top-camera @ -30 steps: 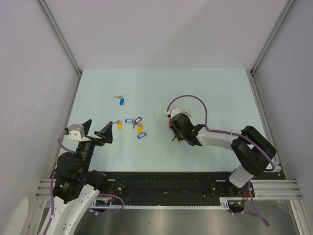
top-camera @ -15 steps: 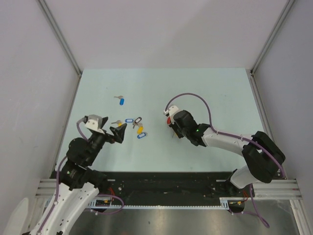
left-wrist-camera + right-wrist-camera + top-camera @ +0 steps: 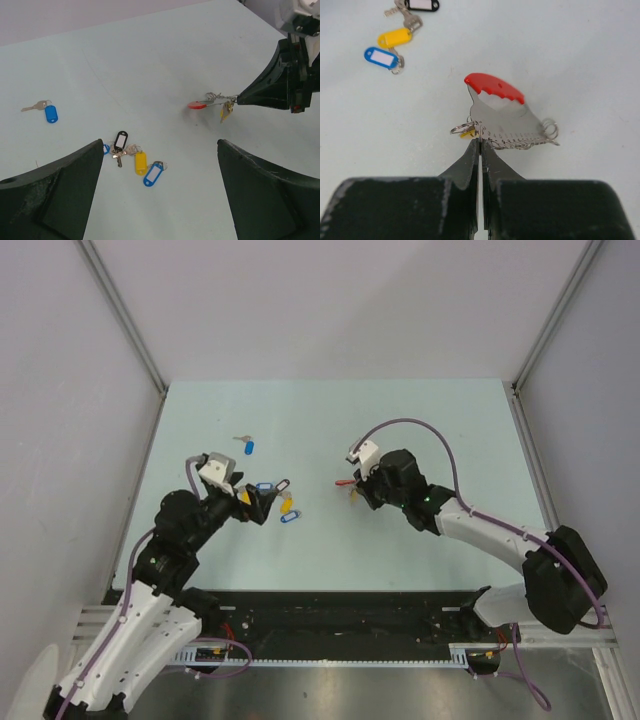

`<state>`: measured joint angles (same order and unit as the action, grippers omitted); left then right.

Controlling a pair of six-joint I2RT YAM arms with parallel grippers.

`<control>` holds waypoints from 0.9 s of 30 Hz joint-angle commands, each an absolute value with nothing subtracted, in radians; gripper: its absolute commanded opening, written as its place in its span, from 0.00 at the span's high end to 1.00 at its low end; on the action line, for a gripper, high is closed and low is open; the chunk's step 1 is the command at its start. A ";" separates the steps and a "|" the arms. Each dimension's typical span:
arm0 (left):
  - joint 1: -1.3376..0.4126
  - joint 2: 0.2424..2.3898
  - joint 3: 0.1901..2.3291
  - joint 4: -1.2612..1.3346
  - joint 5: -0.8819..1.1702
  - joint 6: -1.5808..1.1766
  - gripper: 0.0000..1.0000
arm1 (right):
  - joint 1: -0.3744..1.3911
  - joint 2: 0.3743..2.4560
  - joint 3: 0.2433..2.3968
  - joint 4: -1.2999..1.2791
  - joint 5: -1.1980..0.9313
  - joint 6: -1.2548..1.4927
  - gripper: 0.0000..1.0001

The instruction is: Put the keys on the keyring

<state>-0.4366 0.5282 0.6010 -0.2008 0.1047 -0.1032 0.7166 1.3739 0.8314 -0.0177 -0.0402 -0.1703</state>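
And there was the right gripper [image 3: 480, 143], jaws clenched tight on the metal side of the keyring [image 3: 495, 87], holding it out over the pale table [image 3: 450, 420] with the red arc pointing away from the fingers and, going by the faint shadow below it in the left wrist view, apparently lifted clear of the surface; a small yellow-tagged key [image 3: 466, 134] already hung at the pinch point. Over on the other side the left gripper [image 3: 160, 155] hung with its jaws spread fully wide and nothing between them, looking at a shallow slant toward the loose cluster: a black-tagged key [image 3: 120, 140], a yellow tag [image 3: 140, 162] and a blue tag [image 3: 154, 175], lying touching or just beside one another. That cluster sat just ahead of the open jaws, a little toward the left finger, and the left arm was plainly the nearer one, the keyring being well apart to the right. The tags' long axes ran roughly away from the camera, across the line the jaws close on, so a pinch would likely meet a narrow side. A lone blue-tagged key [image 3: 50, 112] lay far off to the left, apart from the rest
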 commanded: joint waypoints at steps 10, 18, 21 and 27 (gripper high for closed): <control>-0.442 0.686 0.707 -0.040 0.353 -0.032 0.00 | 0.664 1.180 0.833 0.029 -0.256 -0.256 1.00; -0.442 0.784 0.782 0.044 0.537 0.060 0.00 | 0.670 1.059 0.833 0.003 -0.279 -0.258 1.00; -0.442 0.851 0.827 0.077 0.652 0.097 0.00 | 0.670 1.025 0.833 0.003 -0.333 -0.267 1.00; -0.443 1.003 0.951 0.061 0.840 0.138 0.00 | 0.673 0.983 0.833 0.026 -0.462 -0.313 1.00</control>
